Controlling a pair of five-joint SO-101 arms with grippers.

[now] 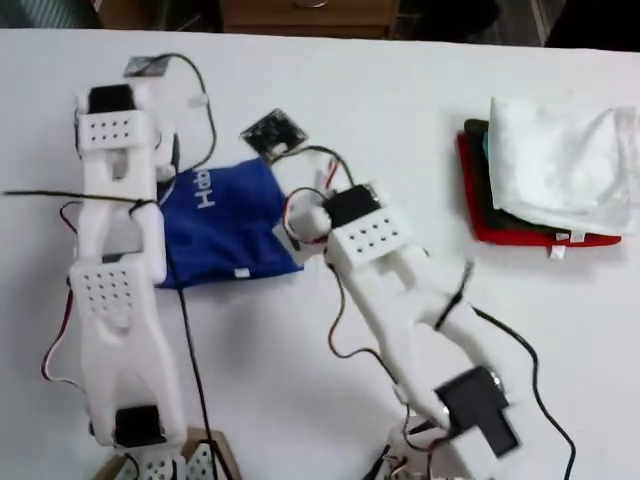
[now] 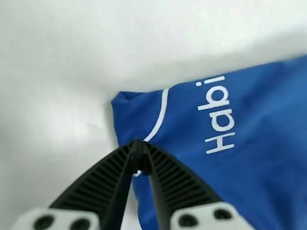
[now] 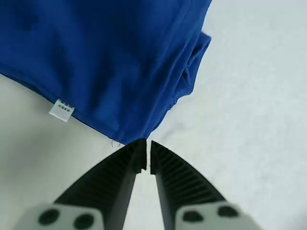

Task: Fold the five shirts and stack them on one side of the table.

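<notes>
A folded blue shirt [image 1: 228, 225] with white lettering lies on the white table [image 1: 400, 110] between the two arms. My left gripper [image 2: 139, 147] is shut, its tips pinched on the blue shirt [image 2: 230, 158] at its edge by the white neckline. My right gripper [image 3: 145, 147] is shut at the table surface, and its tips touch the hem corner of the blue shirt [image 3: 105, 57], with no cloth seen between them. At the right side of the table sits a stack of folded shirts [image 1: 545, 170]: red at the bottom, dark and teal above, white on top.
Black cables [image 1: 195, 90] run across the table behind the arms. Two small dark camera boards are mounted on the arms. A wooden cabinet [image 1: 310, 15] stands beyond the far edge. Bare table stretches between the blue shirt and the stack.
</notes>
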